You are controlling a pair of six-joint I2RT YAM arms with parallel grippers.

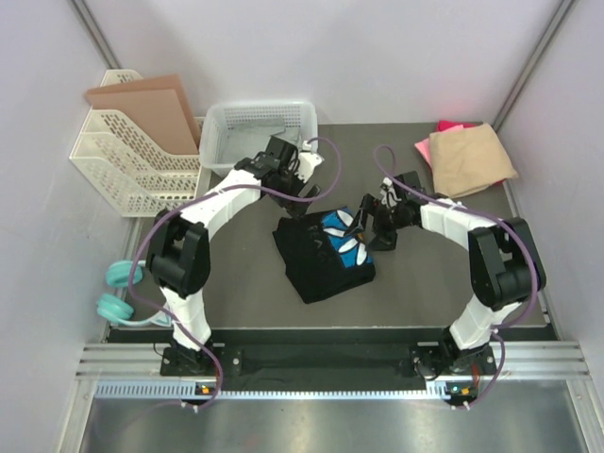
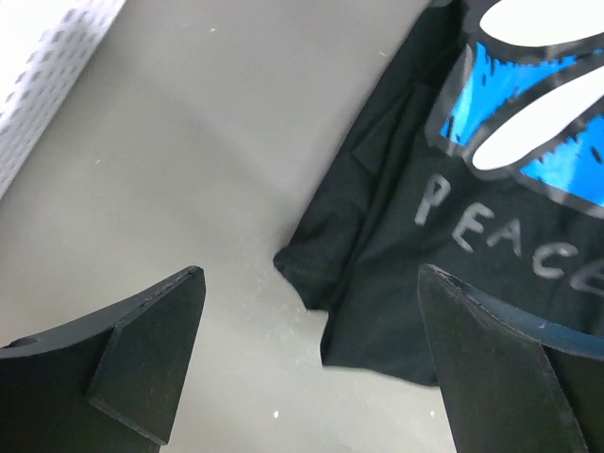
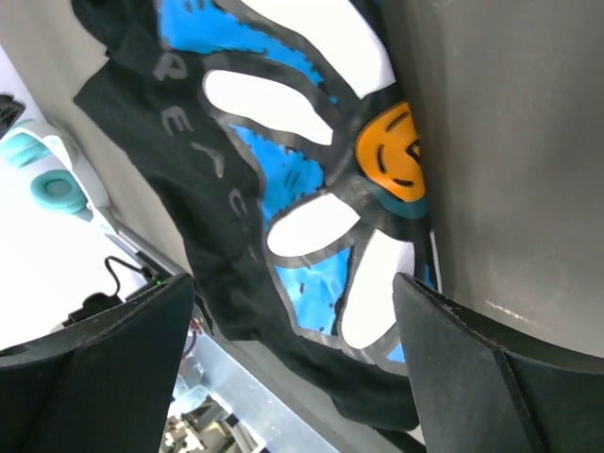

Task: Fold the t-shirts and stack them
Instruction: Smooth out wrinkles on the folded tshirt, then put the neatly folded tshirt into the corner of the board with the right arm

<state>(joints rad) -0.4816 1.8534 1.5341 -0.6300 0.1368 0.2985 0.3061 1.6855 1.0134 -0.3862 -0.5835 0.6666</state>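
Left of the black t-shirt (image 1: 316,266), a rack (image 1: 118,179) holds cardboard (image 1: 151,109).

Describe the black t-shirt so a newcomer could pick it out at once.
On the grey table, look to the middle, between the left arm and the right arm, for a folded black t-shirt. Unlike the tan t-shirt and pink t-shirt at the far right corner, it bears a blue-and-white flower print with an orange centre and the word PEACE.
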